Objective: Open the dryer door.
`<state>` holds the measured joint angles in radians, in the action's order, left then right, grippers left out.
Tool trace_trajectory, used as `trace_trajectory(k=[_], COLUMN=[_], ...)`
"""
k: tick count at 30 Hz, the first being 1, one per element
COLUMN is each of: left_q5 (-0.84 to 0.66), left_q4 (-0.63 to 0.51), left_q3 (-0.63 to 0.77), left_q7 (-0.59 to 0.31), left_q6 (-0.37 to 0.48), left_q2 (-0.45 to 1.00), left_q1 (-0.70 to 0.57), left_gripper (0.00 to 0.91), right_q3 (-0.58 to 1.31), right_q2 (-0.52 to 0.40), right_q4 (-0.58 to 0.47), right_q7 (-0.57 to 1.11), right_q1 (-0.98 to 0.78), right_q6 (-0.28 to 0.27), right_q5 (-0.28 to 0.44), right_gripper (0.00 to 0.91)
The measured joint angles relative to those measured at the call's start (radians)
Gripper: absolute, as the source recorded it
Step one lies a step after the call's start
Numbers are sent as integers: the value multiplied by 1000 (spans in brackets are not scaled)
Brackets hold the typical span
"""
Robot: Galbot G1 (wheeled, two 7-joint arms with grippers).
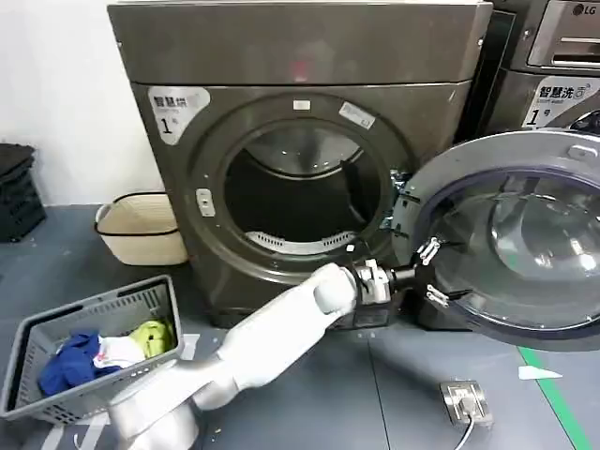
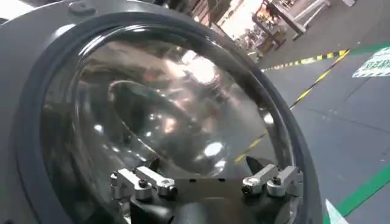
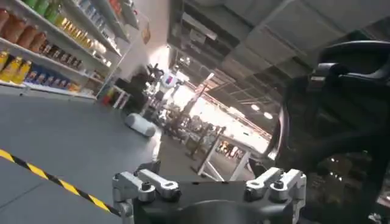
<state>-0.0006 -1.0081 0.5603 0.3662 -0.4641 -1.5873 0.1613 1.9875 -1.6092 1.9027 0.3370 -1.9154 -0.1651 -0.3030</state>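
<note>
- Dryer door (image 1: 511, 239) hung swung wide to the right of the drum opening (image 1: 295, 192); we judged the opening step nearly done.
- Left gripper (image 1: 429, 274) sat at the door's inner rim with fingers (image 2: 143, 182) spread, apparently gripping nothing; contact with the rim was hard to tell.
- Right gripper (image 3: 207, 185) was parked away from the work, facing the room, fingers apart and empty.
- Next move, we judged: back the left arm off without nudging the door shut.
- Door: round, grey plastic rim, domed tinted glass, glossy.
- Dryer body (image 1: 300, 56) dark brushed metal; grey laundry basket (image 1: 89, 342) on the floor at left.
</note>
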Motion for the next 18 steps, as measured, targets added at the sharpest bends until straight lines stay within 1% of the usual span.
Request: trace_trajectory(k=[4,9,14,18], left_q5=[-2,-24,-48,-102], left_q4=[-3,-60,-196,-343], left_q3=[-1,-1,-14,-45], left_q7=[13,59,96,116], left_q6=[3,60,123,196], left_q2=[3,35,111,198], left_q1=[2,21,58,110], left_gripper=[907,907,907,907], right_q3=[3,11,19,19], right_q2=[0,0,0,0], right_q4=[-2,7,7,0], right_q7=[-1,-13,-14,-13], right_q1=[-1,2,4,8], right_q6=[-1,-17,-30,-30], right_q5=[-3,-15,-15,-18], right_gripper=[907,907,907,907])
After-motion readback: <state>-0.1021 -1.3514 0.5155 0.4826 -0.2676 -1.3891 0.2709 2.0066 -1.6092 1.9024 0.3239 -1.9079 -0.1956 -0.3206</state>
